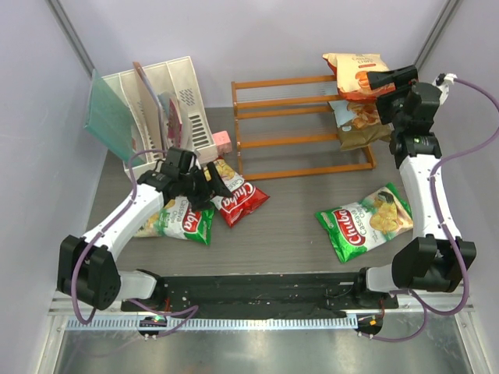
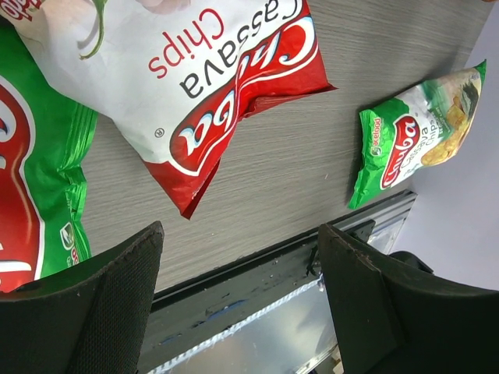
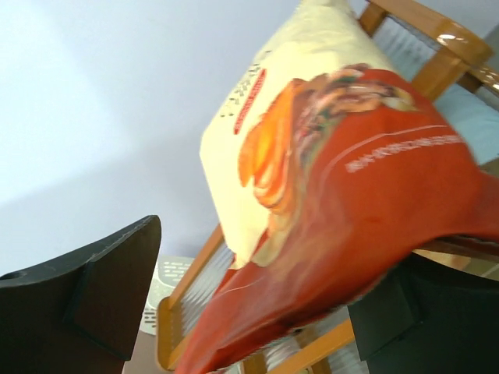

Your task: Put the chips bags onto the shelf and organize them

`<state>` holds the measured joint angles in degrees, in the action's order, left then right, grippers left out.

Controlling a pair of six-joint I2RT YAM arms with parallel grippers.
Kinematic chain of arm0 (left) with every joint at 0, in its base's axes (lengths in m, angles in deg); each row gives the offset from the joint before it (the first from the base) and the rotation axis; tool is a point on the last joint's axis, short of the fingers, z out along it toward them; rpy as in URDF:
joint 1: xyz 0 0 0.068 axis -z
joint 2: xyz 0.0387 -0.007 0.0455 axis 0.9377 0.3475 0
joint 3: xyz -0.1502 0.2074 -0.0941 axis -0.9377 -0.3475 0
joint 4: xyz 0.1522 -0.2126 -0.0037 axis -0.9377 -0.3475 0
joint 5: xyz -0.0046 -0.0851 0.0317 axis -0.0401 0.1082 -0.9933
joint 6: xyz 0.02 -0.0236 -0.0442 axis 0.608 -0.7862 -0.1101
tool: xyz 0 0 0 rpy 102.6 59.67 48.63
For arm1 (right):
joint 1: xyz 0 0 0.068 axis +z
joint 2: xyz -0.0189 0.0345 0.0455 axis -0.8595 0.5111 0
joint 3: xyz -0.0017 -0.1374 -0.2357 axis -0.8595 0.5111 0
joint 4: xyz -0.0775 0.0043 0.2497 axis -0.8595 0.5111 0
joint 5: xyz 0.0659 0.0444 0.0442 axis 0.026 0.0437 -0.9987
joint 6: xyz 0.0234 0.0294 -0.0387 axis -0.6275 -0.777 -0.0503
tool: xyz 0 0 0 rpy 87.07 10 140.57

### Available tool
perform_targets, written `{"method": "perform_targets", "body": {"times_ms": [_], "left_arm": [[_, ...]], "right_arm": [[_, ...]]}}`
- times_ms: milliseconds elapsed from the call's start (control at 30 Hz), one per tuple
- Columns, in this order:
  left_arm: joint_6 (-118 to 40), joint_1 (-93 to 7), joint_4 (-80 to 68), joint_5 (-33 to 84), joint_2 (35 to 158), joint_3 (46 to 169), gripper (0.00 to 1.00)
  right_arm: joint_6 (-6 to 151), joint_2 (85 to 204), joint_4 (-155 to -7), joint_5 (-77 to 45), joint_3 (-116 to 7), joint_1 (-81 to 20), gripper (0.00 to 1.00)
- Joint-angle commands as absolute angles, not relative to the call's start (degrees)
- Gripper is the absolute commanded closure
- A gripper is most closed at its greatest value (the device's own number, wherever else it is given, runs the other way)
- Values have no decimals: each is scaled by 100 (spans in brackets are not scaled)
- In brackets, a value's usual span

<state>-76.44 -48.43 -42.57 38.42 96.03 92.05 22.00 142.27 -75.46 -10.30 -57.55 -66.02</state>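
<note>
left gripper wide, empty — file organizer near | right gripper spread around cream bag on shelf

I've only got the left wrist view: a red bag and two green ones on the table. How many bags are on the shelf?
Observer: Two. A cream and orange-red bag sits at the top tier of the shelf, at its right end.
Operator: Where's the other?
Observer: A light-blue and brown bag is just below it, at the same end.
Operator: What's the right arm doing?
Observer: The right gripper is at the cream and orange-red bag, jaws open, with the bag between them.
</note>
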Motion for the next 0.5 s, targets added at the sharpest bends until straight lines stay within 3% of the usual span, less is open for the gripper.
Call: {"method": "perform_targets", "body": {"times_ms": [0, 167, 467], "left_arm": [[-7443, -4892, -4199, 4057, 9751, 9480, 21], [-7416, -4884, -4225, 4074, 9796, 9595, 21], [-7337, -4884, -4348, 3995, 9840, 9621, 21]], "right_arm": [[2113, 14198, -7606, -1362, -6187, -6603, 4], [2165, 13812, -7245, -1441, -5757, -6603, 4], [2289, 12204, -6613, -1740, -3834, -6603, 3]]}}
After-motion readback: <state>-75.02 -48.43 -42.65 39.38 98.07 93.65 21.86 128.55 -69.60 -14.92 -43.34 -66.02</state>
